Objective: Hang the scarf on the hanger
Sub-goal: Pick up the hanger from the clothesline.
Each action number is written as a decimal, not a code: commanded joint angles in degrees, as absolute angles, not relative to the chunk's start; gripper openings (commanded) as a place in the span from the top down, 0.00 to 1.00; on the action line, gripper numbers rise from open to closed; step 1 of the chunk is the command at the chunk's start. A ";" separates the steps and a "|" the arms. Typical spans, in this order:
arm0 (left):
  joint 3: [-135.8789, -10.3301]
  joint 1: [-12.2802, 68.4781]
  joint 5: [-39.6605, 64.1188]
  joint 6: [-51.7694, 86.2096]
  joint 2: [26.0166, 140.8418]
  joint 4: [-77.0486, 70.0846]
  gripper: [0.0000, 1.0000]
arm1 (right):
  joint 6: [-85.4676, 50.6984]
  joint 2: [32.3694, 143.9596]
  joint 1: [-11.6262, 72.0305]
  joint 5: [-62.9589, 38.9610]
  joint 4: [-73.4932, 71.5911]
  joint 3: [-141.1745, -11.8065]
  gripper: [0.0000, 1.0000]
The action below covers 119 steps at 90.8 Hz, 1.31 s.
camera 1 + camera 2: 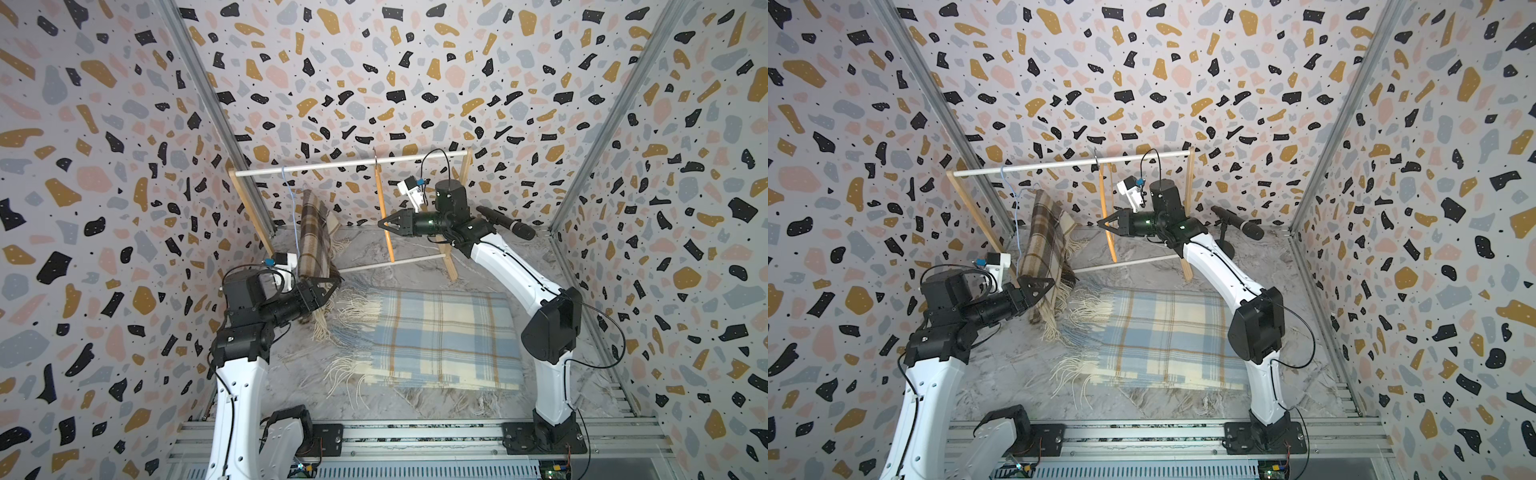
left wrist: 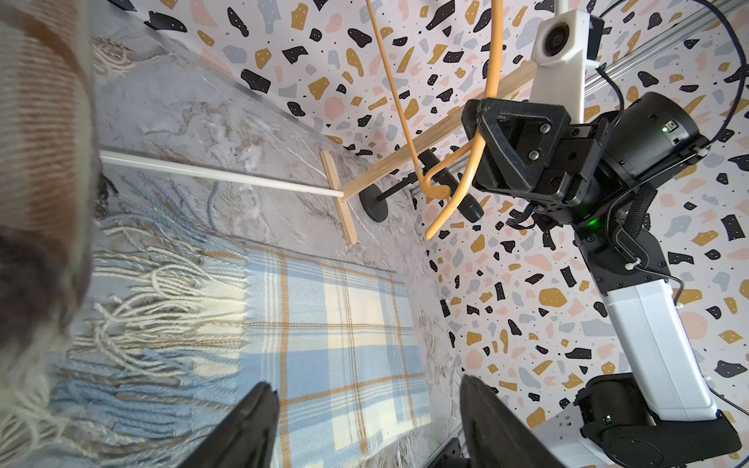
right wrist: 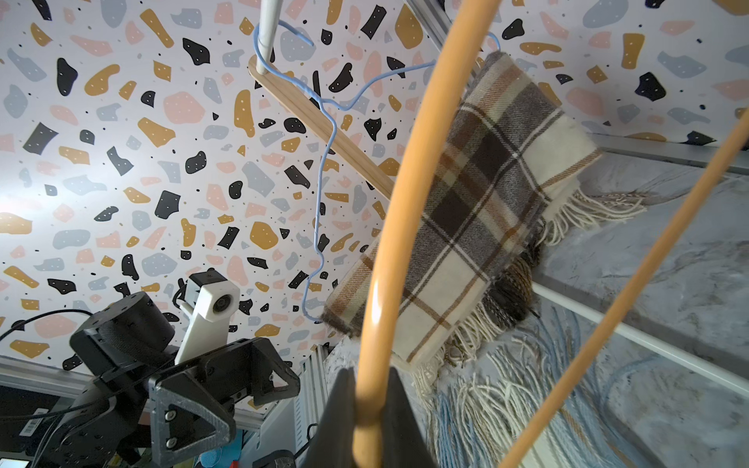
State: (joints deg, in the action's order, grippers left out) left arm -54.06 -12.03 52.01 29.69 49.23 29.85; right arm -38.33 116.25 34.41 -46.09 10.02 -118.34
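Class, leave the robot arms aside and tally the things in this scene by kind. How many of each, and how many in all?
Scarves: 2 (brown scarf, blue scarf)
Hangers: 2 (blue hanger, orange hanger)
Racks: 1 (rack)
Microphones: 1 (microphone)
Total: 6

Bright even light, soft shadows, bowed edges, near brown scarf (image 2: 38,121) blurred

Two scarves: brown plaid scarf (image 1: 313,232) beside the left gripper (image 1: 337,282), blue plaid scarf (image 1: 440,336) beneath it. Two hangers: orange hanger (image 1: 388,245) pinched by the right gripper (image 1: 381,224), blue wire hanger (image 1: 295,216). One rack (image 1: 332,165), one microphone (image 1: 507,222).
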 commanded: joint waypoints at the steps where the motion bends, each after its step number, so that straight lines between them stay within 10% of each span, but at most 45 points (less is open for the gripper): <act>1: -55.83 -11.54 52.47 29.89 48.66 27.42 0.26 | -35.03 109.96 34.48 -47.45 5.87 -119.22 1.00; 66: -63.05 -7.91 48.73 29.81 48.14 32.18 0.27 | -30.88 90.84 34.51 -44.09 -6.95 -82.26 1.00; 119: -66.28 18.25 32.84 28.97 58.45 27.88 0.27 | -20.62 73.48 35.87 -24.50 -0.30 -49.15 1.00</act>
State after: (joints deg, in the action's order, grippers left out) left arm -63.81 15.14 36.03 29.63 56.84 31.73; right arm -24.10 76.55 35.05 -28.73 1.13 -50.46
